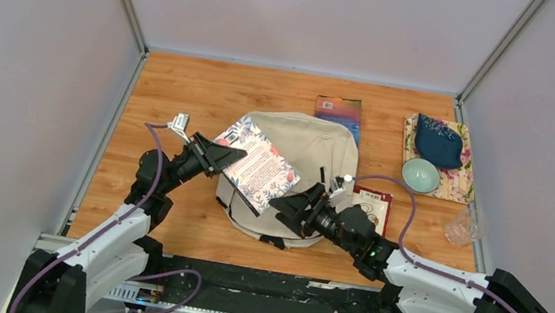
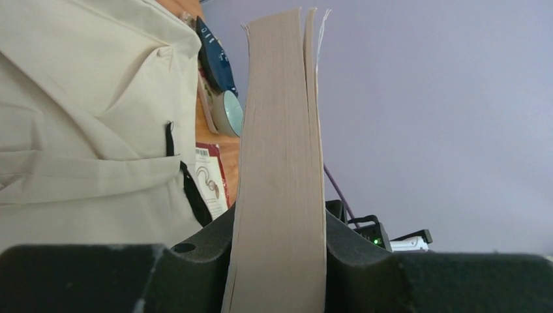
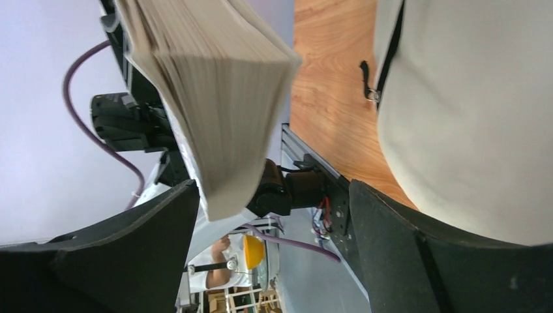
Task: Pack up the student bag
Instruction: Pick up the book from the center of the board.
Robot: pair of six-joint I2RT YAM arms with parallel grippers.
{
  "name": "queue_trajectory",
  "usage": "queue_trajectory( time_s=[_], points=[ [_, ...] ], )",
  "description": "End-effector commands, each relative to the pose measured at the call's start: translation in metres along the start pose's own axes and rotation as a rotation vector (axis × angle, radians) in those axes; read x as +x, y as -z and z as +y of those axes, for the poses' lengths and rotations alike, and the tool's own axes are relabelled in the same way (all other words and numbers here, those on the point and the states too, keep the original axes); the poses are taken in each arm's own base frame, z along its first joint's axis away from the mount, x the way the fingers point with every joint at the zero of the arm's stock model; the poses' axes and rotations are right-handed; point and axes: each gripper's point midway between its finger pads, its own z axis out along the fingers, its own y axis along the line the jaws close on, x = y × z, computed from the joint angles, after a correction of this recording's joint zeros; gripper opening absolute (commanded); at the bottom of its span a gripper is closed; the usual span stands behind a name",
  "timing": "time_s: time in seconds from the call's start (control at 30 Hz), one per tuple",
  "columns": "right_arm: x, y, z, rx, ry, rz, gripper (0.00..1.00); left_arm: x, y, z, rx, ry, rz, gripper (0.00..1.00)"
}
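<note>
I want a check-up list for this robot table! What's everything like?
Surface: orange wooden table, no spills seen.
Job's things: beige canvas backpack lies flat; flowery paperback book held above it.
Clutter: blue-orange book, red-white packet, teal bowl and dark blue pouch on flowery mat, clear cup.
Pincers: left pincer clamps the flowery book; right pincer open beside it.
Cables: purple cables loop along both arms.
Surroundings: plain grey walls.

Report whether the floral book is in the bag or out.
Out: the floral book, clamped in the left jaws, hangs over the student bag, not inside.
</note>
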Motion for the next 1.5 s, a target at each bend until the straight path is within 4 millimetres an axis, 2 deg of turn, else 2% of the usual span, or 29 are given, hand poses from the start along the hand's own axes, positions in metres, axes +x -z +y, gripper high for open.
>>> queue_trajectory(
  time_s=[0.0, 0.03, 0.17, 0.33, 0.6, 0.63, 0.67, 0.73, 0.77, 0.8, 0.83, 0.87, 0.9, 0.97, 1.0, 1.03, 1.17, 1.2, 1.23, 1.27, 1.3, 1.33, 1.37, 1.4, 1.47],
  points=[
    [0.003, -0.002, 0.059, -0.239, -0.042, 0.025, 0.88, -0.003, 0.005, -0.034, 0.138, -0.018, -0.033, 0.00],
    [0.003, -0.001, 0.065, -0.270, -0.043, 0.028, 0.88, -0.004, 0.005, -0.032, 0.134, -0.014, -0.043, 0.00],
    [0.002, -0.006, 0.061, -0.260, -0.062, 0.024, 0.88, -0.002, 0.008, -0.026, 0.123, 0.005, -0.052, 0.00],
    [-0.003, -0.017, 0.067, -0.268, -0.049, -0.008, 0.87, 0.000, 0.008, -0.033, 0.152, 0.022, -0.037, 0.00],
    [-0.027, -0.024, 0.081, -0.337, -0.087, -0.127, 0.62, 0.009, 0.013, -0.032, 0.165, 0.083, -0.013, 0.00],
    [-0.027, -0.023, 0.084, -0.353, -0.090, -0.130, 0.56, 0.010, 0.015, -0.029, 0.161, 0.088, -0.017, 0.00],
    [-0.027, -0.025, 0.084, -0.352, -0.091, -0.127, 0.26, 0.011, 0.016, -0.026, 0.157, 0.089, -0.017, 0.00],
    [-0.025, -0.024, 0.086, -0.364, -0.087, -0.119, 0.02, 0.014, 0.017, -0.019, 0.134, 0.088, -0.015, 0.00],
    [-0.023, -0.021, 0.083, -0.361, -0.073, -0.112, 0.00, 0.016, 0.016, -0.015, 0.115, 0.081, -0.004, 0.00],
    [-0.023, -0.020, 0.080, -0.350, -0.065, -0.113, 0.00, 0.018, 0.015, -0.011, 0.091, 0.068, 0.016, 0.09],
    [-0.024, -0.016, 0.079, -0.347, -0.056, -0.118, 0.00, 0.026, 0.011, -0.002, 0.025, 0.018, 0.079, 0.23],
    [-0.028, -0.007, 0.079, -0.350, -0.039, -0.147, 0.00, 0.029, 0.010, 0.003, -0.014, -0.021, 0.120, 0.42],
    [-0.030, -0.006, 0.064, -0.279, -0.026, -0.158, 0.00, 0.033, 0.009, 0.009, -0.057, -0.063, 0.162, 0.45],
    [-0.041, 0.002, 0.050, -0.201, 0.008, -0.225, 0.00, 0.033, 0.013, 0.035, -0.249, -0.178, 0.247, 0.51],
    [-0.046, 0.015, 0.042, -0.109, 0.057, -0.242, 0.00, 0.032, 0.017, 0.044, -0.314, -0.212, 0.264, 0.57],
    [-0.051, 0.023, 0.036, -0.052, 0.089, -0.267, 0.00, 0.030, 0.025, 0.057, -0.402, -0.277, 0.300, 0.58],
    [-0.092, 0.077, 0.017, 0.120, 0.181, -0.473, 0.00, 0.035, 0.034, 0.070, -0.445, -0.378, 0.389, 0.63],
    [-0.096, 0.088, 0.002, 0.186, 0.211, -0.489, 0.00, 0.040, 0.035, 0.071, -0.435, -0.392, 0.413, 0.63],
    [-0.103, 0.104, 0.011, 0.151, 0.200, -0.530, 0.00, 0.045, 0.035, 0.074, -0.429, -0.422, 0.441, 0.63],
    [-0.111, 0.114, 0.008, 0.170, 0.201, -0.578, 0.00, 0.049, 0.035, 0.074, -0.421, -0.442, 0.464, 0.64],
    [-0.113, 0.124, -0.005, 0.220, 0.214, -0.587, 0.00, 0.059, 0.035, 0.074, -0.414, -0.479, 0.504, 0.64],
    [-0.116, 0.134, 0.003, 0.198, 0.201, -0.606, 0.00, 0.062, 0.032, 0.075, -0.408, -0.542, 0.533, 0.65],
    [-0.120, 0.141, 0.001, 0.211, 0.199, -0.629, 0.00, 0.066, 0.032, 0.075, -0.409, -0.584, 0.562, 0.65],
    [-0.121, 0.148, -0.009, 0.257, 0.208, -0.629, 0.00, 0.084, 0.033, 0.073, -0.394, -0.637, 0.632, 0.65],
    [-0.124, 0.157, -0.007, 0.261, 0.200, -0.648, 0.00, 0.084, 0.025, 0.076, -0.414, -0.790, 0.668, 0.65]
  ],
)
